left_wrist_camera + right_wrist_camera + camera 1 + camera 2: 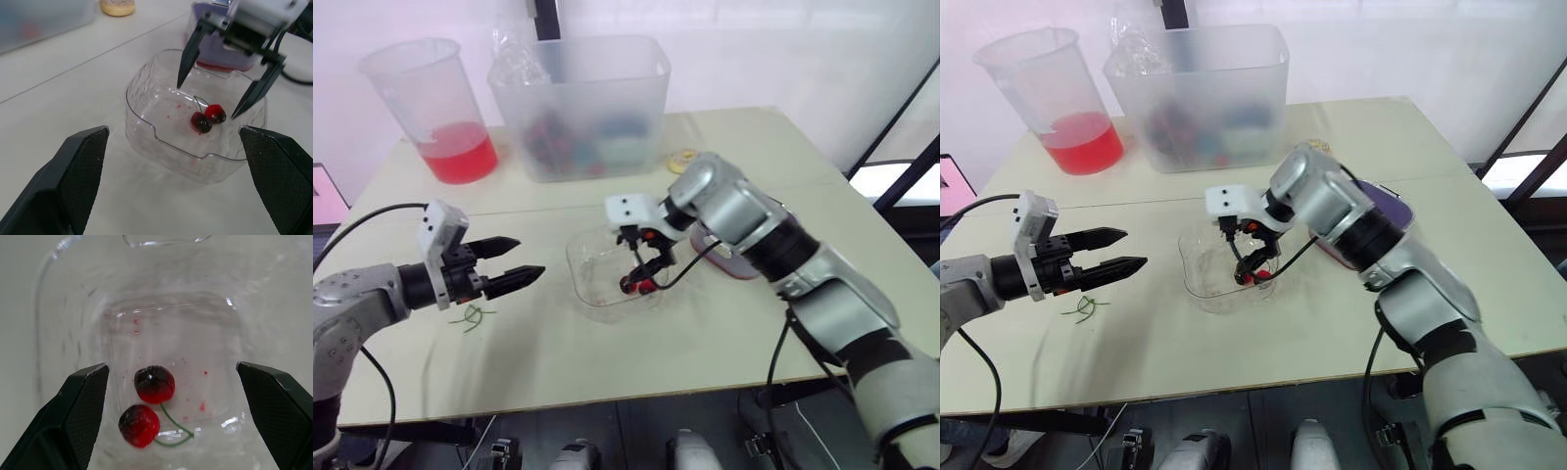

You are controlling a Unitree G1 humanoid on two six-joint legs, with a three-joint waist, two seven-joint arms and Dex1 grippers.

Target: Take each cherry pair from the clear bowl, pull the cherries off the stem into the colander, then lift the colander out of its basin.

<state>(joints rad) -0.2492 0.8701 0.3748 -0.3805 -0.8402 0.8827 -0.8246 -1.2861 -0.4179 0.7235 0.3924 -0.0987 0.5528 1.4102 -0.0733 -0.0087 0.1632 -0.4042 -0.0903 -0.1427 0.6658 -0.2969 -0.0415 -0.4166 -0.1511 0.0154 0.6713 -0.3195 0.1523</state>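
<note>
Left eye view: my left gripper (529,257) hovers over table (607,372) at near left, jaws open, holding nothing. Loose green stem (473,315) lies on tabletop just below it. Mid-table, clear bowl (146,132) holds one cherry pair (154,383): two red cherries joined by green stalk, on bowl floor. My right gripper (171,365) reaches down into bowl, jaws spread wide either side of pair, not gripping it. Purple vessel (1393,211) sits just right of bowl, partly behind my right arm. Farther back: small doughnut-shaped item (682,159), translucent tub (582,103), pitcher of red liquid (440,108) at far left.
</note>
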